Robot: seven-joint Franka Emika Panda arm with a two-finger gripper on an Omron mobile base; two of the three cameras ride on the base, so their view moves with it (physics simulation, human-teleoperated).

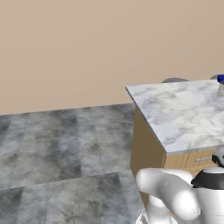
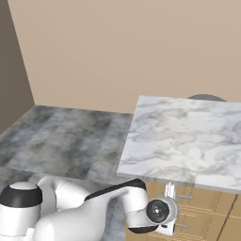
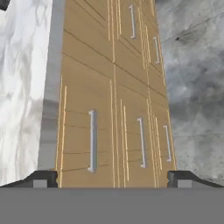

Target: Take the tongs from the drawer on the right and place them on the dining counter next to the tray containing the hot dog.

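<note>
**Tool low at the cabinet front, fingers spread and empty**

Marble of the dining counter (image 1: 183,111) fills the right of both base views, a veined white-and-grey surface on a tan wood base. The left base view alone catches a bit of bright blue at the far right edge, most likely the tray (image 1: 221,78), with a pale object just below it; too little shows to say more. The right base view shows the arm folded low, its wrist against the wood front under the slab's near edge, beside small metal handles (image 2: 184,197).

The hand view looks flat along that wood front: panels with pale bar handles (image 3: 92,140) running in rows, the marble edge down the left of the picture and grey tiled floor (image 3: 192,78) on the right. The handles' long axes run along the view's vertical. The tool (image 3: 112,179) has its two dark tips set wide apart at the bottom corners, nothing between them, so it is released.

Every drawer front (image 3: 87,131) in sight sits flush and closed; which one is the task's drawer cannot be told.
</note>
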